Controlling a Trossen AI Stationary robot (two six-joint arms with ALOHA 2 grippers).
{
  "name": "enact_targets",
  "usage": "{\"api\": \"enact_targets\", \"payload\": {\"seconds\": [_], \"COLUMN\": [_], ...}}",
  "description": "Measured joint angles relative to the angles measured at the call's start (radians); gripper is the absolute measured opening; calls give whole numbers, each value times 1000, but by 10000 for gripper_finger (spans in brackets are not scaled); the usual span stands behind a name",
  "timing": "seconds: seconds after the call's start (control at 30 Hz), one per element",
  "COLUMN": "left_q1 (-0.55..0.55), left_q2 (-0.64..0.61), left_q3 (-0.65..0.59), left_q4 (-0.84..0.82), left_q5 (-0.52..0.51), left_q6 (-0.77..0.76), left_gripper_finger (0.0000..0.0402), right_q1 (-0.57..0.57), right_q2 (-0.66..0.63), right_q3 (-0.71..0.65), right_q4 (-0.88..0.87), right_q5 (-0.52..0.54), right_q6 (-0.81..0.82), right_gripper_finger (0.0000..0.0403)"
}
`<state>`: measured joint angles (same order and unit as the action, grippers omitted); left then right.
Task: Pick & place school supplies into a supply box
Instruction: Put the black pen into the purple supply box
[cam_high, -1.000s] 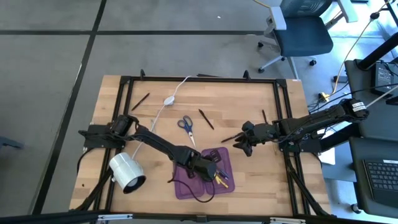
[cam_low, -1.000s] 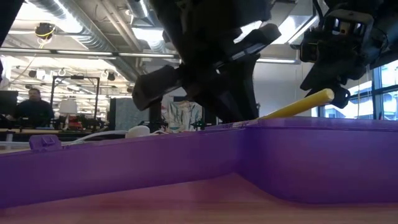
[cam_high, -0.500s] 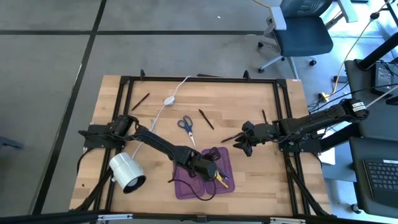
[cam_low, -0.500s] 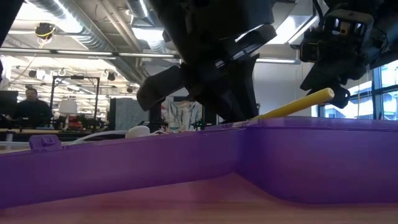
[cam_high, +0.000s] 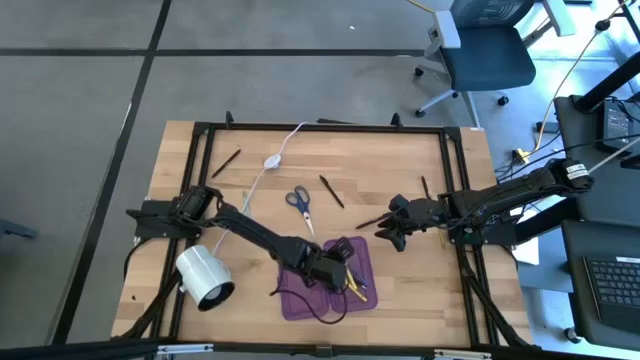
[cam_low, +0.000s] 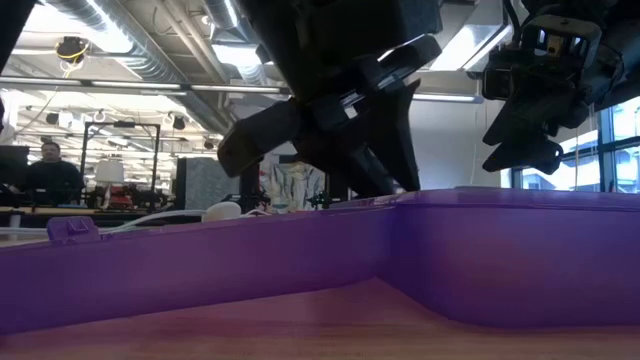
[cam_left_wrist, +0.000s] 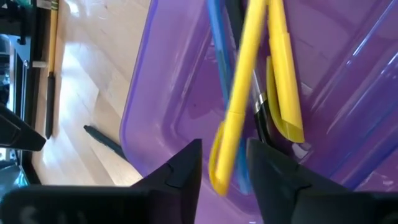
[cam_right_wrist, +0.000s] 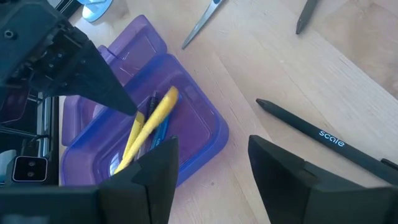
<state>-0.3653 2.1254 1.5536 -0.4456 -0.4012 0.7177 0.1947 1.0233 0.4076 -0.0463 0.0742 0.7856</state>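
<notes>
Left end effector (cam_high: 345, 272) hovers spread over the purple pencil case (cam_high: 300, 302), a yellow pen (cam_left_wrist: 239, 93) lying inside; right end effector (cam_high: 388, 232) waits spread above a black pen (cam_right_wrist: 323, 138) on the tabletop (cam_high: 400, 160).

It was a robotics lab or open workshop. Exposed ceiling ducts (cam_low: 110, 25) and strip lights hung over far benches where a person (cam_low: 50, 175) sat. An office chair (cam_high: 487, 55) stood on grey floor beside the framed wooden table (cam_high: 420, 290).

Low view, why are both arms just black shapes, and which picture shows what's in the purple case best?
Low view: bright ceiling lights and windows behind backlight the arms into silhouettes, and the purple case wall hides its contents. Left wrist view: the yellow pens are close and soft-edged, yet shown most clearly. Right wrist view: evenly lit, but shows them smaller and partly hidden.
</notes>
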Motion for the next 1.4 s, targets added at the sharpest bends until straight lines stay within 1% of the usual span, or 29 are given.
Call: {"api": "enact_targets", "payload": {"seconds": [0.13, 0.23, 0.37, 0.5, 0.57, 0.63, 0.73, 0.87, 0.97, 1.07, 1.13, 1.23, 1.4], "left_q1": [0, 9, 39, 74, 91, 110, 138, 146, 144, 145, 145, 145, 144], "left_q2": [-8, -46, -130, -226, -276, -344, -468, -636, -733, -807, -847, -897, -929], "left_q3": [0, 0, 0, 0, -22, -82, -223, -436, -573, -685, -743, -794, -811], "left_q4": [-5, -16, -51, -75, -67, -36, 96, 302, 437, 516, 545, 552, 567], "left_q5": [12, 79, 168, 192, 195, 219, 269, 258, 261, 259, 258, 258, 259], "left_q6": [-4, -47, -151, -245, -286, -323, -387, -459, -523, -565, -603, -648, -657], "left_gripper_finger": [153, 165, 169, 165, 165, 166, 168, 168, 169, 167, 165, 165, 168], "right_q1": [0, 0, 0, 0, 0, 0, 0, 0, 0, 0, 0, 0, 0], "right_q2": [0, 0, 0, 0, 0, 0, 0, 0, 0, 0, 0, 0, 0], "right_q3": [0, 0, 0, 0, 0, 0, 1, 1, 1, 1, 1, 1, 1], "right_q4": [0, 0, 0, -2, -3, -12, -22, -35, -35, -35, -35, -34, -32], "right_q5": [0, 0, 0, 0, 0, 0, 1, 1, 2, 2, 2, 2, 2], "right_q6": [0, -5, -9, -11, -11, -12, -12, -39, -59, -62, -57, -62, -61], "right_gripper_finger": [197, 197, 197, 197, 197, 197, 197, 197, 197, 197, 197, 197, 197]}}
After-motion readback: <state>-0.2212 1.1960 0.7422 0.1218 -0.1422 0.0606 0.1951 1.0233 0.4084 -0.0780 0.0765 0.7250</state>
